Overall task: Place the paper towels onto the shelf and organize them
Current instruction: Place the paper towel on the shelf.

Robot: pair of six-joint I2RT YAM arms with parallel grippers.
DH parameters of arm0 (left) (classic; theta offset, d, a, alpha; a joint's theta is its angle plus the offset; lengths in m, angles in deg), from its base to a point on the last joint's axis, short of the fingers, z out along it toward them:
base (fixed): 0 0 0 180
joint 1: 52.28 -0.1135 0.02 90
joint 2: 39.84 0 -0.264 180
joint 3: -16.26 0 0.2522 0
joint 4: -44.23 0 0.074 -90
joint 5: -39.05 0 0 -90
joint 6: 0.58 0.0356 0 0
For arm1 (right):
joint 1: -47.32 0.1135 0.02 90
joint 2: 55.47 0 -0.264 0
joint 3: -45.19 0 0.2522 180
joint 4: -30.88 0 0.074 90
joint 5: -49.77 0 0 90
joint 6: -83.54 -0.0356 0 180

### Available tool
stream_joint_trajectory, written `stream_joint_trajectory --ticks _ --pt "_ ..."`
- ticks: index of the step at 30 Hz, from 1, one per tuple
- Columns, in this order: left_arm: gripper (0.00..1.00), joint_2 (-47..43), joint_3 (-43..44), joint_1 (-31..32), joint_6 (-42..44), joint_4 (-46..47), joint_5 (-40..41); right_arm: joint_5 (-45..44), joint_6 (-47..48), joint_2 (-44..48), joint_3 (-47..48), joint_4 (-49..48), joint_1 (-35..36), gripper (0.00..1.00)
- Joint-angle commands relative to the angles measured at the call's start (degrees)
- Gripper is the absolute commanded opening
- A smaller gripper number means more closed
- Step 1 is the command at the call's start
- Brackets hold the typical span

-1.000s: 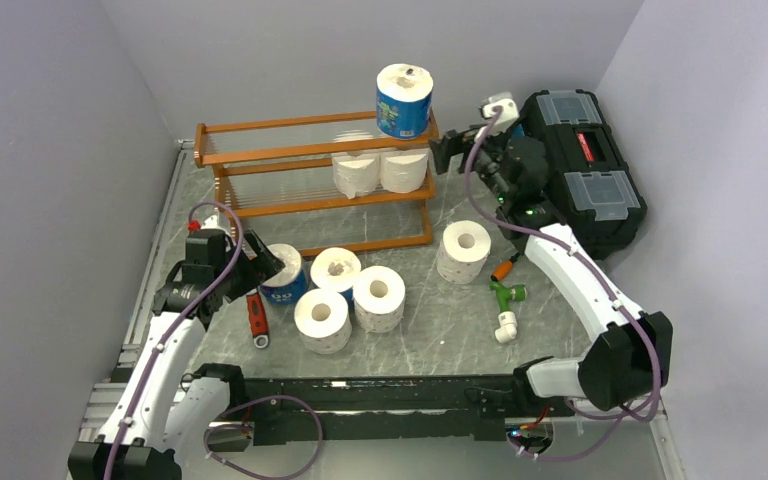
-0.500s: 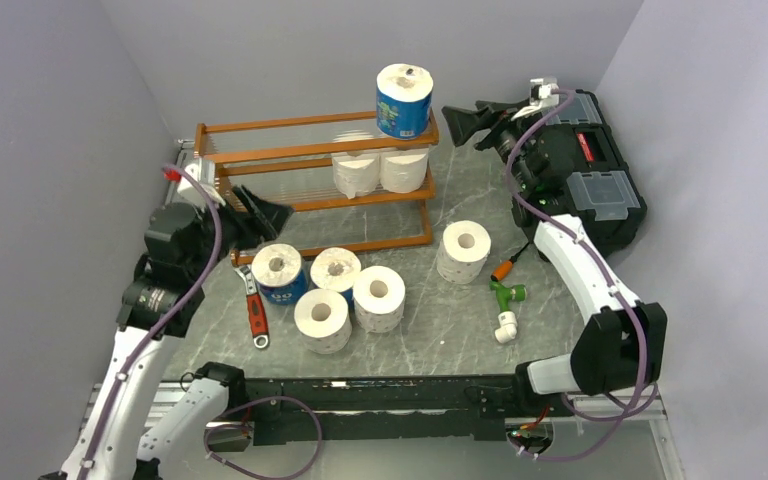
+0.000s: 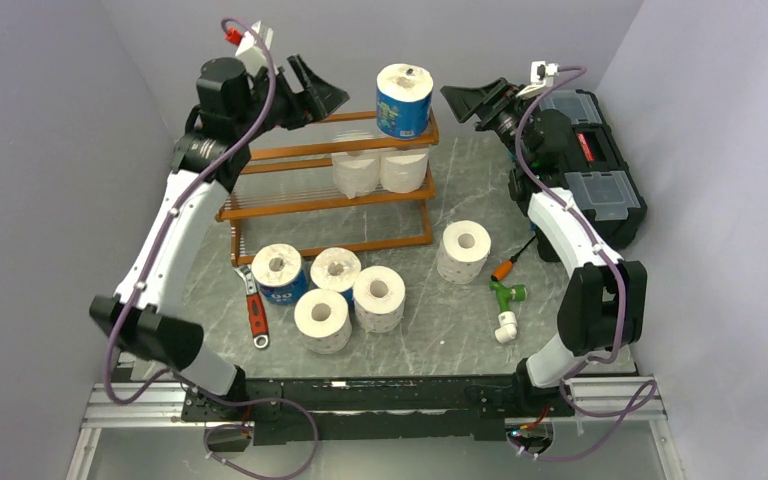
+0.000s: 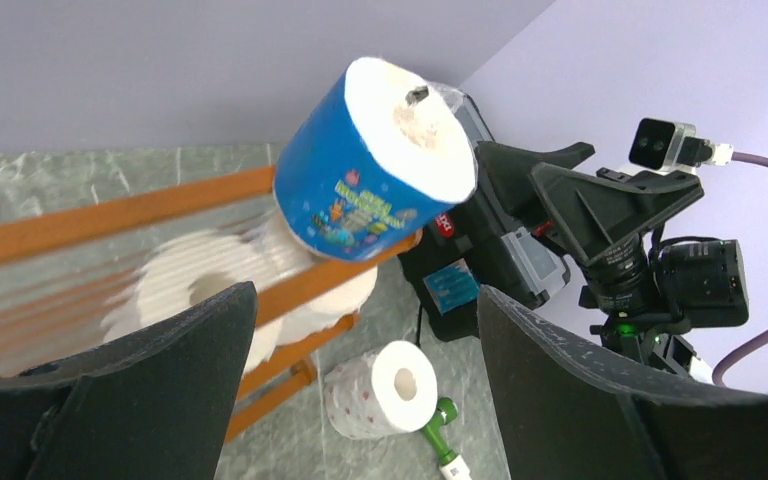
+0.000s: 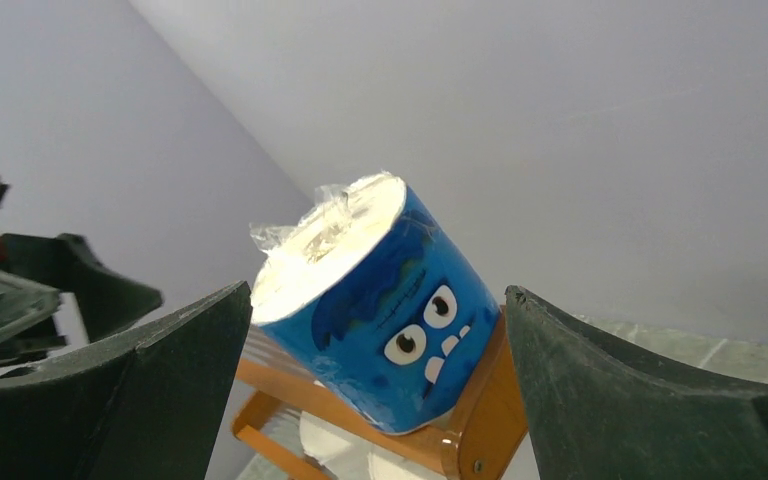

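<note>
The shelf [image 3: 325, 204] stands at the back left. A blue-wrapped paper towel [image 3: 404, 100] stands upright on the right end of its top tier, and two white rolls [image 3: 380, 171] sit on the middle tier. On the table lie two more blue-wrapped rolls [image 3: 280, 275], two white rolls [image 3: 350, 295] and a lone white roll [image 3: 464, 250]. My left gripper [image 3: 320, 92] hangs open just left of the top roll; my right gripper [image 3: 470, 100] hangs open just right of it. Neither touches it. Both wrist views frame that blue roll [image 4: 375, 165] [image 5: 390, 320] between empty jaws.
A black toolbox [image 3: 585, 160] sits at the back right, under the right arm. A red-handled wrench [image 3: 256, 312] lies left of the rolls on the table. A green and white pipe fitting [image 3: 505, 300] and an orange piece [image 3: 505, 268] lie right of the lone roll. Walls enclose three sides.
My left arm has swung up from the table beside a lower blue roll to the shelf's top level. The right gripper rose and moved slightly back, closer to the top roll.
</note>
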Motion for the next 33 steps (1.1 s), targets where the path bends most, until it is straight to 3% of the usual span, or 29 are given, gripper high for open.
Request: stream_joint_trajectory --ticks 1,11,25,33 --pt "0.87 6.7 8.3 0.4 -1.5 -0.2 -5.1 3.0 -5.9 -1.7 4.8 -4.7 -0.9 1.00" --pt "0.86 16.2 12.9 0.7 -5.5 4.1 -10.0 5.5 -14.5 -7.5 9.0 -7.4 -0.6 1.00" --pt "0.86 22.4 19.6 0.9 -5.7 3.7 -15.0 6.8 -8.7 -8.3 11.1 -1.9 5.4 1.00" --pt "0.86 25.0 22.2 0.8 -5.6 3.0 -16.9 6.0 -7.5 -6.3 6.5 -1.6 7.7 1.00"
